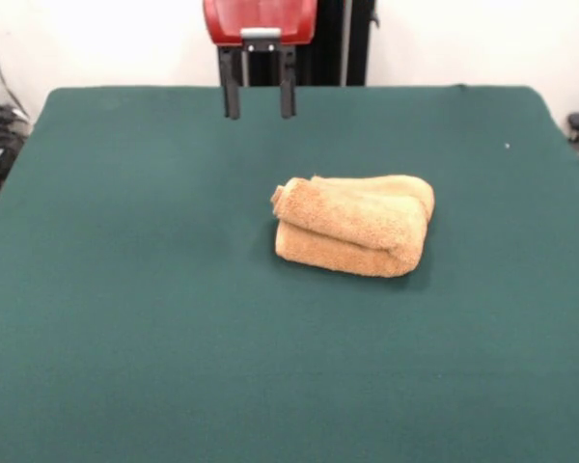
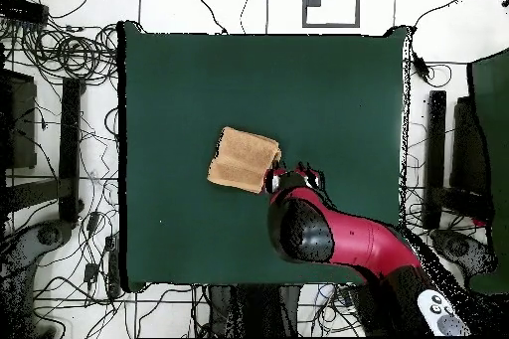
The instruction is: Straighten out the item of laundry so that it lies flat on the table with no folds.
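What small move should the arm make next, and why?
Probably lower the open end effector toward the towel and aim at its loose upper edge. The towel lies bunched in thick folds on the table, and the end effector hangs above and beside it, holding nothing.

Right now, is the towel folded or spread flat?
Folded. The towel lies as a thick bundle of stacked layers with rounded fold edges on the table. The open gripper is apart from it.
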`<action>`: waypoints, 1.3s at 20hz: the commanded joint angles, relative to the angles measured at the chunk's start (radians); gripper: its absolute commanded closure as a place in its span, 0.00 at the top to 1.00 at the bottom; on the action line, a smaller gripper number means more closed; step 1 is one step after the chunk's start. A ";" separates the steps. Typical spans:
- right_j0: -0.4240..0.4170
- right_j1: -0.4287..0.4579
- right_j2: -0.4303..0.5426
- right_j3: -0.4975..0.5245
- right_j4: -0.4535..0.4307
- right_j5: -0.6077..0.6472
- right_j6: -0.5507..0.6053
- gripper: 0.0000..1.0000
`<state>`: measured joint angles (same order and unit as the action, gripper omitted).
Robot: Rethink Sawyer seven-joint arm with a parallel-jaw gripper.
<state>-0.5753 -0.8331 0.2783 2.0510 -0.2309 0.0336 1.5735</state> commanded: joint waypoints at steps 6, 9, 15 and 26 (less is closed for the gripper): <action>-0.087 0.145 0.260 -0.044 -0.074 0.017 0.065 1.00; -0.093 0.156 0.268 -0.042 -0.089 0.003 0.068 1.00; -0.081 0.208 0.239 -0.070 -0.138 -0.052 0.074 1.00; -0.079 0.273 0.229 -0.104 -0.196 -0.102 0.092 1.00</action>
<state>-0.6813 -0.6015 0.4318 2.0299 -0.3846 -0.0326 1.5735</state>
